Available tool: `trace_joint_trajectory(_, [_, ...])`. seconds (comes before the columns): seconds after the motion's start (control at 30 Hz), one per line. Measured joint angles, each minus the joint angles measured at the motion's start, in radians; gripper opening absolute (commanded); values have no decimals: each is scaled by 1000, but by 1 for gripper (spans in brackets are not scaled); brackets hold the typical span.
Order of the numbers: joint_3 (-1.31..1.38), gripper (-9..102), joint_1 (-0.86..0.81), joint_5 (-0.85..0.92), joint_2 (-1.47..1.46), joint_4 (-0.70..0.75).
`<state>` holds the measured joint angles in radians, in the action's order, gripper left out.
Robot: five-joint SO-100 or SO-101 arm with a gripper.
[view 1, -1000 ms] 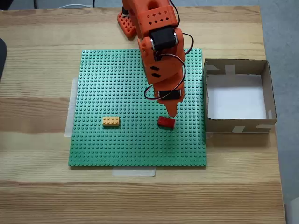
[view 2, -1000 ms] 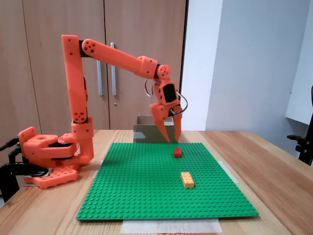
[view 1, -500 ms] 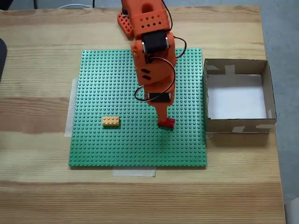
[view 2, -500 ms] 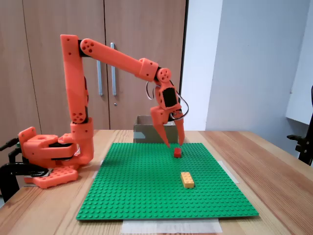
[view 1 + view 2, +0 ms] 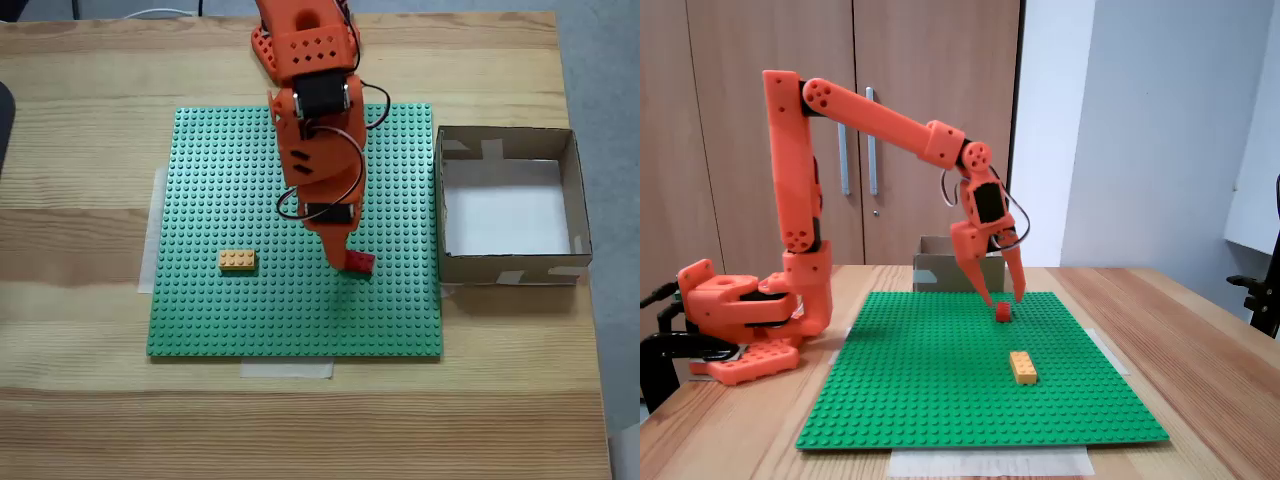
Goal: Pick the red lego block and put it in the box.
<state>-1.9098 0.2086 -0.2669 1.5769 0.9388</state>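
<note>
Red lego block on baseplate; tool spread, fingertips straddling it.

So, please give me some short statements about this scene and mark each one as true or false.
1. The gripper is open, with a finger on each side of the red lego block. True.
2. The red lego block already lies inside the box. False: it is on the green baseplate.
3. The box has nothing in it. True: only its white floor shows.
4. The yellow-orange brick touches the red lego block. False: they lie clearly apart.
5. In the overhead fixed view, the box stands left of the baseplate. False: it stands on the right.
</note>
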Motion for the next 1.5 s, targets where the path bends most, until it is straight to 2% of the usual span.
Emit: trace_joint_trajectory(1.5, [-5,17,-32,8,-91,-64])
